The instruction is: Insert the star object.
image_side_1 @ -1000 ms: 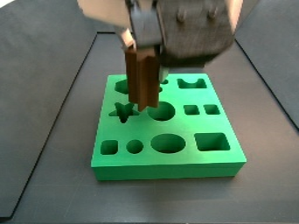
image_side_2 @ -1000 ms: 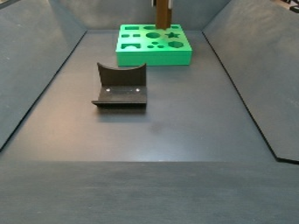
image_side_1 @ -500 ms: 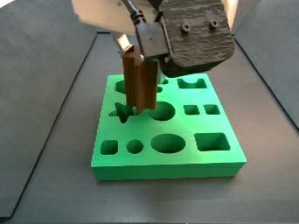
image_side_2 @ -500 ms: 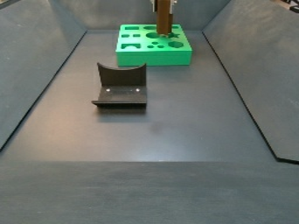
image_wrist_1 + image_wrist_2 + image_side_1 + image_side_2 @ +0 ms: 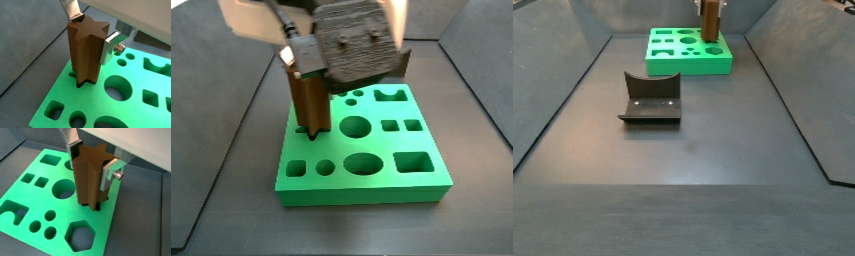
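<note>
The star object (image 5: 309,100) is a reddish-brown ridged peg, held upright in my gripper (image 5: 306,68), which is shut on its upper end. Its lower end stands at the star-shaped hole (image 5: 309,130) on one side of the green board (image 5: 365,192). In both wrist views the silver fingers (image 5: 110,44) (image 5: 110,170) clamp the peg (image 5: 85,50) (image 5: 90,178) from two sides, and dark parts of the hole show around its foot (image 5: 81,83). How deep the foot sits I cannot tell. The peg also shows in a side view (image 5: 710,20) above the board (image 5: 687,66).
The green board (image 5: 63,94) (image 5: 40,198) has several other holes: round, square, hexagonal and arched. The dark fixture (image 5: 651,98) stands on the floor apart from the board. Sloping dark walls border the floor on both sides.
The gripper has shifted the peg slightly sideways and lowered it over the star-shaped hole, with its foot now at that hole. The grip is unchanged.
</note>
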Controlling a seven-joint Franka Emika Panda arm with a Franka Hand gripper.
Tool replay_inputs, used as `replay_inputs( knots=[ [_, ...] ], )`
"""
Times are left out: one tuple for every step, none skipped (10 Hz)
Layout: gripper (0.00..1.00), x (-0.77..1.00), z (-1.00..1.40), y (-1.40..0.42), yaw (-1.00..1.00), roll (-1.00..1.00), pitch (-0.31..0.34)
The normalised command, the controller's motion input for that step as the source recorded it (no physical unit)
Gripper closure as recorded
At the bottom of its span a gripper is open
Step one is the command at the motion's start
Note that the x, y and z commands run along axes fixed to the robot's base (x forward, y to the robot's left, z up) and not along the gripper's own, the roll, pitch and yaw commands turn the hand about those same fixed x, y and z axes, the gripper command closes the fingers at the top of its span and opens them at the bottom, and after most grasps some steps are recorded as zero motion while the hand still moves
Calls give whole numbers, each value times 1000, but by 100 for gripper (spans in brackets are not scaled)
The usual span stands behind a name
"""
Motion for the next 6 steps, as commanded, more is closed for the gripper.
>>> replay_inputs(
  knots=[
    [100,-140,-123,0,100,-106,-107],
    [100,-63,-163,-3,186,-39,-76],
    [100,0,-217,-37,294,0,-14],
    [100,74,-277,-57,317,0,0],
    [100,160,-300,-91,280,0,3],
    [100,317,-366,-131,123,0,63]
  ],
)
